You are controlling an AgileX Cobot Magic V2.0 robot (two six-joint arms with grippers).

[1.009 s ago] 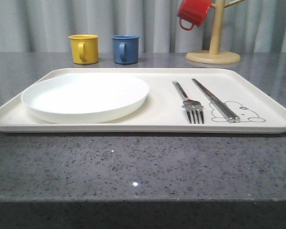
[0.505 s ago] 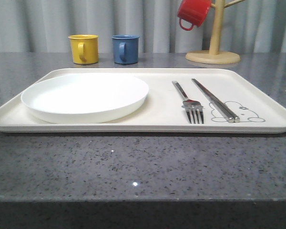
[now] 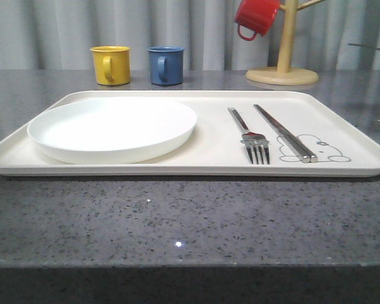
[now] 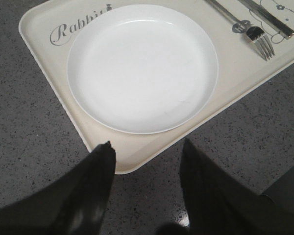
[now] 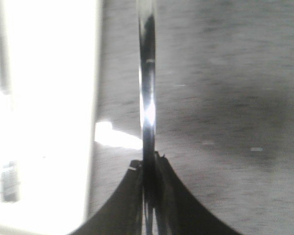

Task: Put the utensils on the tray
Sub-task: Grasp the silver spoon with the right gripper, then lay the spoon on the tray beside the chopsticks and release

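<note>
Because the right fingers (image 5: 148, 169) pinch a slim shiny steel piece (image 5: 147, 83) edge-on partway along its length, most likely the spoon, the weakest point is that narrow hold: the polished metal could swivel or slip between the pads as it travels, and it would then land crooked or off the tray. In the right wrist view the piece hangs over the dark speckled surface (image 5: 225, 98) just beside a bright, washed-out strip that is probably the tray's edge, so a release made too soon would drop it outside the rim. The left fingers (image 4: 144, 166) stand apart and hold nothing, hovering above the near left corner of the tray (image 4: 44, 39); a drop from there could nudge that corner and shift everything on it. On the tray, the white plate (image 3: 113, 128) fills the left half, while the fork (image 3: 248, 134) and the chopsticks (image 3: 284, 132) lie side by side toward the right edge, the chopsticks' tips over the bunny drawing (image 3: 326, 151). Free room is tight there, and a careless set-down could knock the chopsticks askew.
</note>
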